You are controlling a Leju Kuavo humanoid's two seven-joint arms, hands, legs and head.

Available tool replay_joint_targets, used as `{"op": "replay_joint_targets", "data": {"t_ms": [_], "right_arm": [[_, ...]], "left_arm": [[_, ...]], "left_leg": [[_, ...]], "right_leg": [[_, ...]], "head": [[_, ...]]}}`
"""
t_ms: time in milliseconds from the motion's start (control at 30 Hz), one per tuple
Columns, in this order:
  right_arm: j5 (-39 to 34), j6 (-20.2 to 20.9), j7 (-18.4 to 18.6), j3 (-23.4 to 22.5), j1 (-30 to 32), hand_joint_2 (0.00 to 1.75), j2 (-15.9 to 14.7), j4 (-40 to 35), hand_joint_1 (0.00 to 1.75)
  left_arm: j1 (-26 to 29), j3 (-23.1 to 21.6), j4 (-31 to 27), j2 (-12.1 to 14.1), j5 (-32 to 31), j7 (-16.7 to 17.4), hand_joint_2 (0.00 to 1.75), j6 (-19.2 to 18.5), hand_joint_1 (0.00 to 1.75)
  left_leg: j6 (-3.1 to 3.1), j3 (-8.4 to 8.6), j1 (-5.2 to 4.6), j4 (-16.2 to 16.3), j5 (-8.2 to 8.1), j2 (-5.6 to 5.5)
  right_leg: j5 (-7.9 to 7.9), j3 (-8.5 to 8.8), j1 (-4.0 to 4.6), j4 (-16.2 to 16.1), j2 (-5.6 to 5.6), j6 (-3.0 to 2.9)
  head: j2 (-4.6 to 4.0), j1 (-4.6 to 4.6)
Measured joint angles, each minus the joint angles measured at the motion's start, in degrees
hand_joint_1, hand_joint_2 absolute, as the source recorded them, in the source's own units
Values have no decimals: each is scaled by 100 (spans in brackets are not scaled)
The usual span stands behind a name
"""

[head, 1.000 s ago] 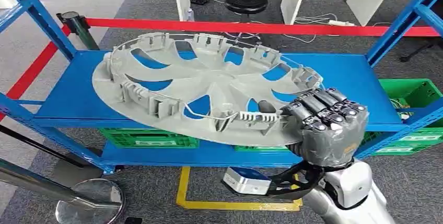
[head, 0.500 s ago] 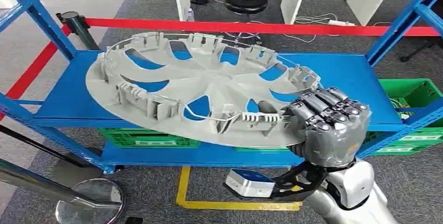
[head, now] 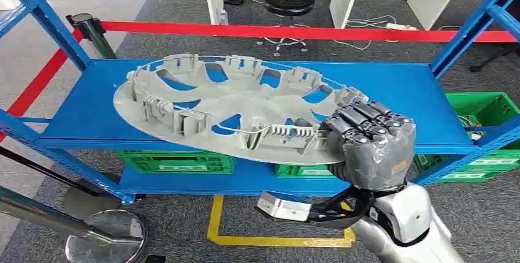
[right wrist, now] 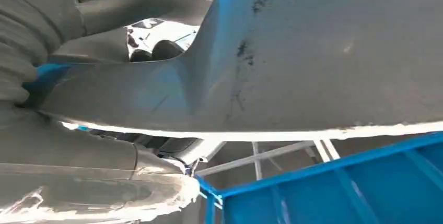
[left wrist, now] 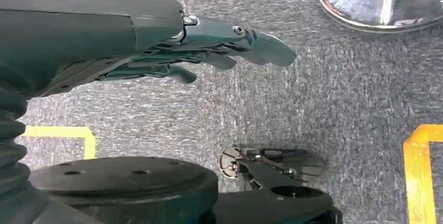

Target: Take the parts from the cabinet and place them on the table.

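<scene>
The grey plastic wheel cover, ribbed inner side up with spoke openings, hangs tilted over the blue shelf. The right robot hand grips its near rim. Since a second ago it has dropped lower and flatter. The left robot hand hangs empty, fingers loosely extended.

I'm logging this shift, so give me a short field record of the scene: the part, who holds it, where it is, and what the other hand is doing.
part: grey wheel cover, inner side up
held by: right hand, gripping its near rim
position: tilted over the blue shelf
left hand: holds nothing, hangs over grey carpet
below shelf: green crates
behind: red barrier tape
</scene>
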Motion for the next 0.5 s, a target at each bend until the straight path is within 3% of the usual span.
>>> {"op": "replay_joint_targets", "data": {"t_ms": [167, 267, 333, 367, 400, 433, 467, 500], "right_arm": [[13, 4, 9, 66, -1, 175, 0, 76, 175], [11, 28, 54, 87, -2, 175, 0, 100, 175], [11, 59, 70, 101, -4, 175, 4, 116, 175], [9, 57, 72, 109, -6, 175, 4, 124, 175], [-7, 55, 90, 125, -21, 175, 4, 153, 175], [-18, 52, 90, 135, -17, 175, 4, 168, 175], [-30, 46, 96, 149, -6, 175, 4, 188, 175], [-39, 39, 98, 157, 0, 175, 4, 208, 175]], "left_arm": [[0, 0, 0, 28, 4, 0, 175, 0, 0], [-1, 0, 0, 44, 11, -2, 175, 18, 0], [-2, 2, 0, 57, 11, 0, 175, 18, 0], [-7, 2, 0, 59, 11, -2, 175, 18, 0], [-16, 2, 0, 68, 11, -2, 175, 20, 0], [-17, 2, 0, 66, 9, -2, 175, 20, 0], [-16, 0, 0, 66, 9, -2, 175, 20, 0], [-15, 2, 0, 70, 7, 0, 175, 20, 0]], "left_leg": [[22, -2, -27, 10, -13, -1], [57, -7, -54, 29, -31, -1], [107, -5, -68, 31, 1, -1], [159, 15, -19, -58, 45, 9], [204, 12, -2, -84, 81, 26], [208, -3, -4, -83, 85, 27], [212, -19, -9, -82, 91, 29], [211, -34, -12, -78, 98, 30]], "right_leg": [[-1, 0, -26, -4, 0, 18], [-5, 4, -53, -8, 0, 67], [39, 24, -65, -38, 2, 128], [3, 22, -61, -29, 3, 140], [-335, -160, -55, 343, 2, 129], [-580, -357, -56, 811, 2, 136], [-798, -574, -55, 1312, 2, 143], [-915, -746, -53, 1690, 4, 151]], "head": [[0, 0], [0, -2], [0, -4], [0, 0], [0, 24], [0, 33], [0, 20], [0, 31]]}}
